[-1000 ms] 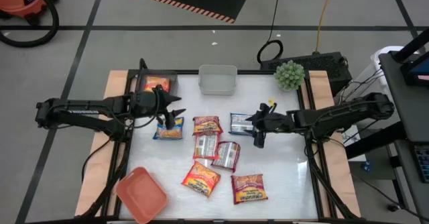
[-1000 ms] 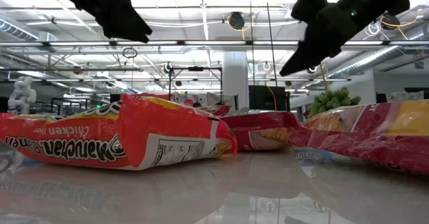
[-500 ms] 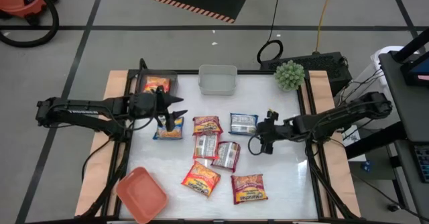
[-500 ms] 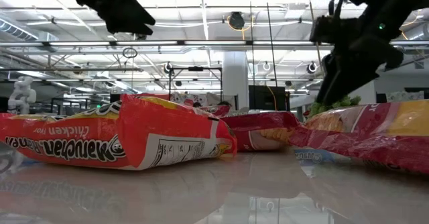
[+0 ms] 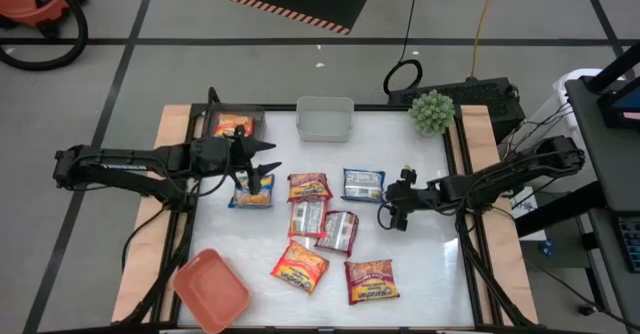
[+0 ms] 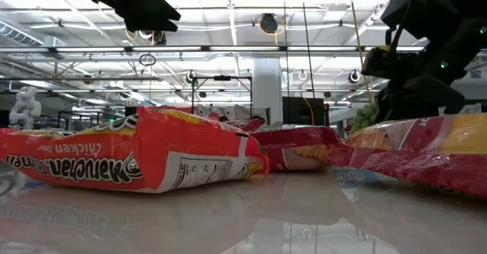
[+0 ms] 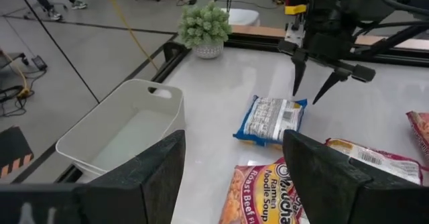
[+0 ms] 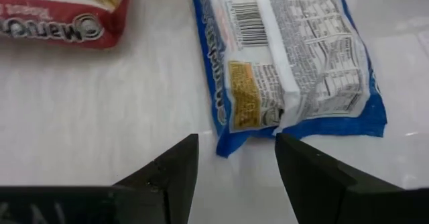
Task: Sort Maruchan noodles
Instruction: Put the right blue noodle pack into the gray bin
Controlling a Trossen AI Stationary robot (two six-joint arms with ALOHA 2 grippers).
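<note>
Low view barely helps: the front orange packet (image 6: 129,153) blocks most packets behind it, and the right-hand packet (image 6: 426,151) runs off the frame edge.

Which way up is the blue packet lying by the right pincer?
Face down. The blue packet shows its back seam, barcode and nutrition panel, flat on the table, just ahead of the open right pincer.
</note>
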